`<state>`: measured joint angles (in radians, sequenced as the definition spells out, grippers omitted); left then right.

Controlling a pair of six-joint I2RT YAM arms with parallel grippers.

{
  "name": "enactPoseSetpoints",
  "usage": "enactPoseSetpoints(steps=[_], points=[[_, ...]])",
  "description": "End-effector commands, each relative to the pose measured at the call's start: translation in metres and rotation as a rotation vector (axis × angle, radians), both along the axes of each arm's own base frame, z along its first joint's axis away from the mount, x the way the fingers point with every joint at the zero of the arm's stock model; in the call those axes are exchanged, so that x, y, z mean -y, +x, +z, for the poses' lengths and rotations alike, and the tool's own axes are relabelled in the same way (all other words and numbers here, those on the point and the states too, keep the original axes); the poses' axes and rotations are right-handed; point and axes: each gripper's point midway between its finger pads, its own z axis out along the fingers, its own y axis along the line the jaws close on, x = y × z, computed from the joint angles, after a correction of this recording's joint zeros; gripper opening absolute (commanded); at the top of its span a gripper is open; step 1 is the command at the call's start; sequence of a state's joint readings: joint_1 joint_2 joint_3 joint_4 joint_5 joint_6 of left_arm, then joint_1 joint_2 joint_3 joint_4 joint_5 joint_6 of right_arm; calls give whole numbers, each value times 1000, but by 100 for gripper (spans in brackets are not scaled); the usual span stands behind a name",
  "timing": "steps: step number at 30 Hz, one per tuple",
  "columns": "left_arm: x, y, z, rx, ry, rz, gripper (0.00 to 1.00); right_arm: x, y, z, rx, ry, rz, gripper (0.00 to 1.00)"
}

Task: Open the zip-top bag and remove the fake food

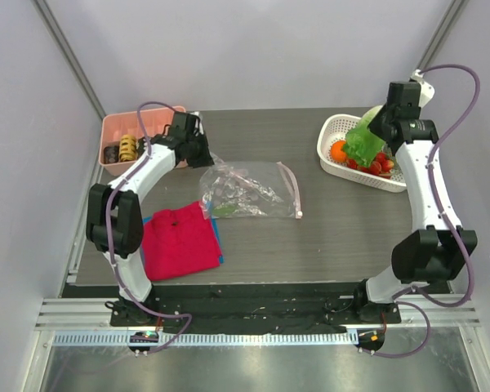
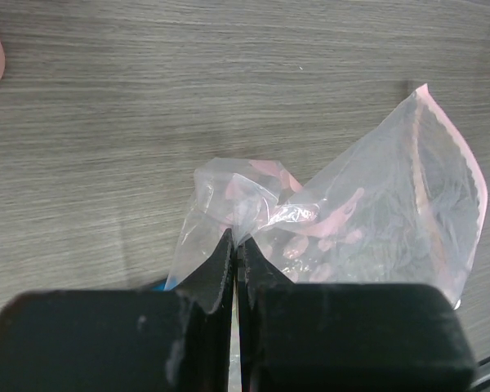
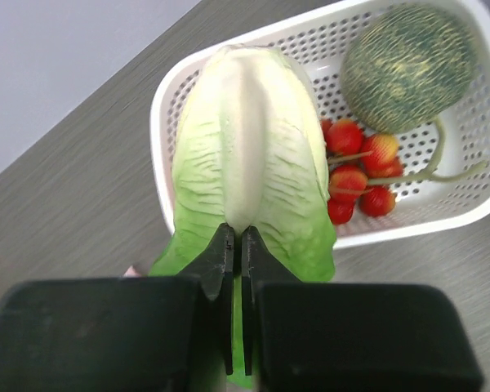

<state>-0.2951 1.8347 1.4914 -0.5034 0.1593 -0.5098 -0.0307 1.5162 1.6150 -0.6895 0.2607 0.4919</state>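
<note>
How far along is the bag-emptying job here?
Done: orange ball, red berries and a melon sit in the white basket. In hand: right fingers hold the green leafy vegetable above the basket; left fingers pinch a corner of the zip-top bag. Left: dropping the leaf; the bag looks nearly empty, though I cannot be sure.

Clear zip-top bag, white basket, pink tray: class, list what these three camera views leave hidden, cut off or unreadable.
- Clear crinkly zip-top bag, left wrist view: near edge hidden behind the shut left jaws; creased plastic blurs any contents.
- White lattice plastic basket, top view: right arm and green leafy toy vegetable cover its middle.
- Pink plastic tray, top view: left arm hides its right end; rolls too small to identify.
</note>
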Motion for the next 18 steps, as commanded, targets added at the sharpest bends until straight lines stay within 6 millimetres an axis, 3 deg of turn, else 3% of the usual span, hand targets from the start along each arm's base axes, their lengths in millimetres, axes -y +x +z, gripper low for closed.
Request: enactPoseSetpoints(steps=[1, 4, 6, 8, 9, 10, 13, 14, 16, 17, 18], points=[[-6, 6, -4, -3, 76, -28, 1, 45, 32, 25, 97, 19, -101, 1], [-13, 8, -9, -28, 130, -34, 8, 52, 54, 23, 113, 60, -79, 1], [-15, 11, -7, -23, 153, -33, 25, 61, 64, 27, 127, 70, -79, 1], [-19, 13, -3, -7, 170, -26, 46, 67, 79, 10, 94, 92, -64, 1], [-21, 14, 1, 2, 176, -22, 54, 69, 84, 17, 112, 90, -68, 1], [-21, 13, 7, 16, 181, -25, 64, 72, 93, 2, 86, 96, -71, 1], [-24, 10, 29, 39, 196, -20, 66, 80, 103, -7, 44, 99, -87, 2], [-25, 11, 38, 61, 202, -20, 66, 82, 105, -32, -28, 105, -96, 3], [-20, 4, 47, 73, 203, -39, 66, 89, 107, -41, -58, 104, -109, 8], [-19, 2, 59, 96, 198, -44, 66, 89, 108, -60, -104, 118, -107, 8], [-14, -3, 61, 99, 197, -58, 66, 92, 107, -66, -120, 118, -104, 8]])
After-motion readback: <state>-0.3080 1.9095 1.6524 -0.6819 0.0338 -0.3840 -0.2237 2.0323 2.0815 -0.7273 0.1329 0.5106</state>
